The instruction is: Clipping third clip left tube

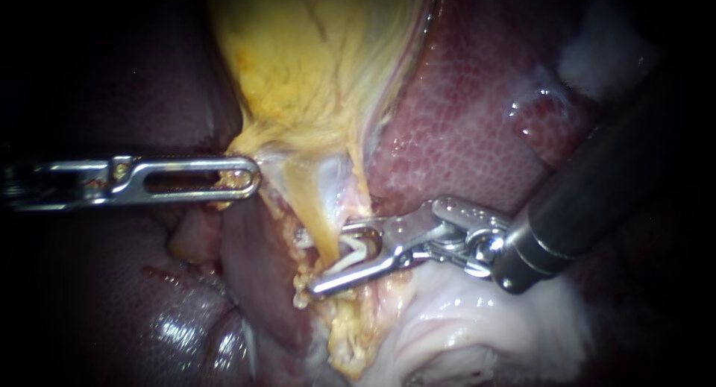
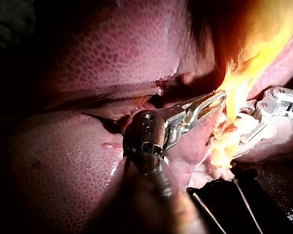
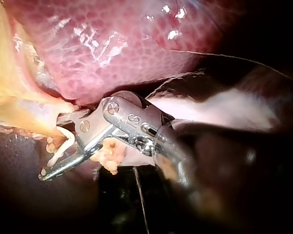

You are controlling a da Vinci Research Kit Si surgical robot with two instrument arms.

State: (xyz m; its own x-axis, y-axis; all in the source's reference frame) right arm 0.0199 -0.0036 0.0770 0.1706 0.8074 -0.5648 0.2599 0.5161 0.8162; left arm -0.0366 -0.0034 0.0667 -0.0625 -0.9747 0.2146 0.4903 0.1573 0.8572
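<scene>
Jaws at the tip of my right instrument (image 1: 337,257), a dark shaft ending in a hinged steel head, stand partly apart. They carry a white, V-shaped clip (image 1: 352,247) with one leg lying along each jaw, so both jaws bear on it. Between the clip's legs passes the pale yellow tube (image 1: 317,219), a thin, taut strand. Its long axis lies across these jaws, nearly at right angles to them. One end rises toward the gallbladder (image 1: 313,59), a yellow, fatty sac, and the other drops past the far jaw into crumbly yellow fat. The clip's open end points away from the shaft, beyond the tube.

My left instrument (image 1: 245,180), a slim silver tool with long slotted jaws, lies level, well apart from the right instrument's tip and pointing toward the tube's upper end. Its jaws lie close together, pinching the gallbladder's yellow lower edge. Mottled red-brown liver (image 1: 462,96) lies behind the right instrument's head.
</scene>
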